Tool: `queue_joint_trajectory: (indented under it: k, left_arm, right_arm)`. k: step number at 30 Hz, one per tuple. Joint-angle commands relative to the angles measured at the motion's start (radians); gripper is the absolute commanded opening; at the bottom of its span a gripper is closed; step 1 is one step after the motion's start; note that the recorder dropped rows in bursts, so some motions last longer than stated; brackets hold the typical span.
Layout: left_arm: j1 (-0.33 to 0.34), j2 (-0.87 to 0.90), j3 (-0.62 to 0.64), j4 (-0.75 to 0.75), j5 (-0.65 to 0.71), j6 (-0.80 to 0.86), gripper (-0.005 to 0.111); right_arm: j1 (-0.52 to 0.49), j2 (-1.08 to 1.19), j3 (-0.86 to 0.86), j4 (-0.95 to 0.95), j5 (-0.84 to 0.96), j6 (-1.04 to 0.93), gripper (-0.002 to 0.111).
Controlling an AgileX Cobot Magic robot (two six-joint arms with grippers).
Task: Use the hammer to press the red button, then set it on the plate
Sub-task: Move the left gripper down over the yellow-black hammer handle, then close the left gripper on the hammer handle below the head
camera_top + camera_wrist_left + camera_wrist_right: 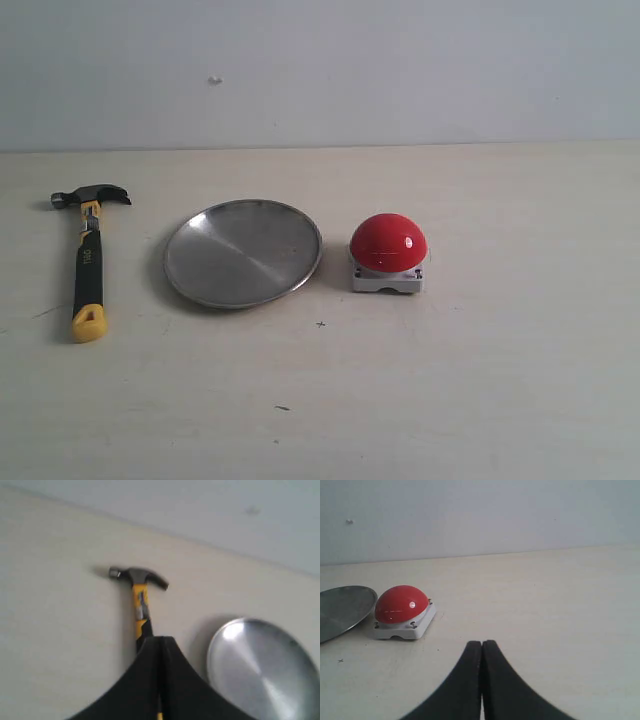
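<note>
The hammer [88,262] lies flat at the table's left, its dark head toward the far wall and its yellow butt toward the near edge. The silver plate [243,252] sits in the middle with nothing on it. The red button [388,243] stands on its grey base just right of the plate. No gripper shows in the exterior view. In the left wrist view my left gripper [160,639] is shut and empty, hovering over the hammer [137,577] and hiding most of its handle; the plate [260,665] lies beside it. My right gripper [482,643] is shut, well apart from the button [401,604].
A pale wooden table [480,380] runs back to a plain light wall [400,60]. The plate's rim [342,607] shows beside the button in the right wrist view. A few small dark specks [282,407] mark the tabletop near its front.
</note>
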Motion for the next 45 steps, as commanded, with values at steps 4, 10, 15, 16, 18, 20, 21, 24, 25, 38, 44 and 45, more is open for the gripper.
queue_joint_trajectory:
  k: [4, 10, 15, 16, 18, 20, 21, 24, 25, 38, 44, 45]
  left_arm:
    - [0.003, 0.469, -0.374, 0.025, 0.338, 0.054, 0.0]
    - [0.003, 0.761, -0.695, 0.025, 0.515, 0.089, 0.006]
    - [0.003, 0.948, -0.949, -0.022, 0.645, 0.14, 0.031]
    - [0.003, 0.991, -1.01, -0.043, 0.686, 0.15, 0.037]
    - [0.003, 1.053, -1.097, -0.047, 0.738, 0.155, 0.043]
    - [0.003, 1.112, -1.177, -0.049, 0.738, 0.155, 0.046]
    - [0.003, 1.138, -1.208, -0.051, 0.738, 0.155, 0.046]
    - [0.003, 1.191, -1.263, -0.063, 0.738, 0.153, 0.046]
    - [0.004, 1.206, -1.276, -0.063, 0.738, 0.15, 0.046]
    - [0.071, 1.278, -1.289, -0.125, 0.738, 0.162, 0.052]
    - [0.071, 1.323, -1.289, -0.125, 0.738, 0.162, 0.061]
    - [0.071, 1.326, -1.289, -0.125, 0.738, 0.16, 0.061]
  right_arm:
    - [-0.006, -0.005, 0.004, -0.002, -0.016, -0.001, 0.0]
    - [-0.006, -0.005, 0.004, -0.002, -0.016, -0.001, 0.0]
    - [-0.006, -0.005, 0.004, -0.002, -0.016, -0.001, 0.0]
    - [-0.006, -0.005, 0.004, -0.002, -0.016, -0.001, 0.0]
    - [-0.006, -0.005, 0.004, -0.002, -0.016, -0.001, 0.0]
    - [-0.006, -0.005, 0.004, -0.002, -0.016, -0.001, 0.0]
    - [-0.006, -0.005, 0.004, -0.002, -0.016, -0.001, 0.0]
    - [-0.006, -0.005, 0.004, -0.002, -0.016, -0.001, 0.0]
    - [-0.006, -0.005, 0.004, -0.002, -0.016, -0.001, 0.0]
    - [-0.006, -0.005, 0.004, -0.002, -0.016, -0.001, 0.0]
    - [-0.006, -0.005, 0.004, -0.002, -0.016, -0.001, 0.0]
    - [-0.006, -0.005, 0.004, -0.002, -0.016, -0.001, 0.0]
